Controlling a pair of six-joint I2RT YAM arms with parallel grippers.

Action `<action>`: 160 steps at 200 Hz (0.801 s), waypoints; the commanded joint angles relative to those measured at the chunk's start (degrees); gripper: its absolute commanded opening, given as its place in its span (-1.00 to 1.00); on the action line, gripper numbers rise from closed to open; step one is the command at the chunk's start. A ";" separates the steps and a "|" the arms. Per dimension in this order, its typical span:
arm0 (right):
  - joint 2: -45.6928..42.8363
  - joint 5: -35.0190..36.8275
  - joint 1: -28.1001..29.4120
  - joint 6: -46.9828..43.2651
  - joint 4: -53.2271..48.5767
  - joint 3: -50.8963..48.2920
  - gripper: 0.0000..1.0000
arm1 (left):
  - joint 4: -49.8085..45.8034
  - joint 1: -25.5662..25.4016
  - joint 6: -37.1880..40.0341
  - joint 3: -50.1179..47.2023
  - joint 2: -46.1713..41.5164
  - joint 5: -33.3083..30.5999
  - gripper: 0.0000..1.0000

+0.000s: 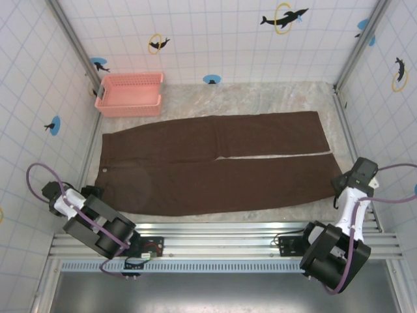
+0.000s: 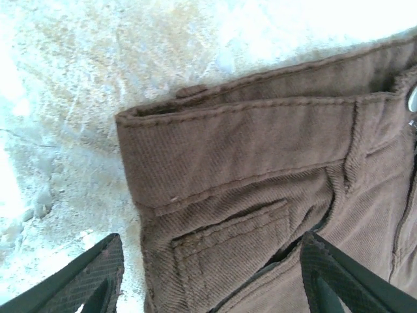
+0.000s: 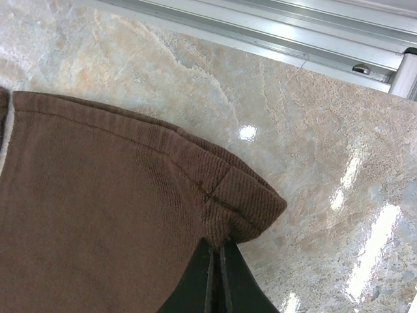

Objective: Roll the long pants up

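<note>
a: where are the dark chocolate-brown soft-fabric long pants [image 1: 215, 163]?
b: spread flat across the pale marble bench [image 1: 260, 98], unrolled. the waistband [image 2: 247, 143] lies toward the left edge and the leg ends toward the right edge.
a: and your jaws?
b: my right jaws are pinched shut on the near leg's hem corner [image 3: 241, 195], by the bench's near right corner. my left jaws stand open astride the waistband's near corner, gripping nothing.
a: which step is this?
b: taking hold, i judge. no roll has begun. next, the left jaws need to settle lower and close on the waistband, catching both layers without bunching them.
</note>
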 commanded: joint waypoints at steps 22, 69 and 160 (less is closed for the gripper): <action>-0.25 -0.10 -0.41 -0.79 -0.18 2.55 -1.00 | -0.94 0.36 -0.59 -0.28 2.90 -3.76 -0.38; -1.34 0.03 -0.44 -1.44 -0.46 2.82 -1.00 | 1.45 0.40 -0.26 -1.02 6.43 -3.35 -1.00; -5.35 0.04 -0.44 -5.95 -8.54 18.34 -1.00 | -9.12 -1.66 -2.10 10.12 -10.25 0.68 -1.00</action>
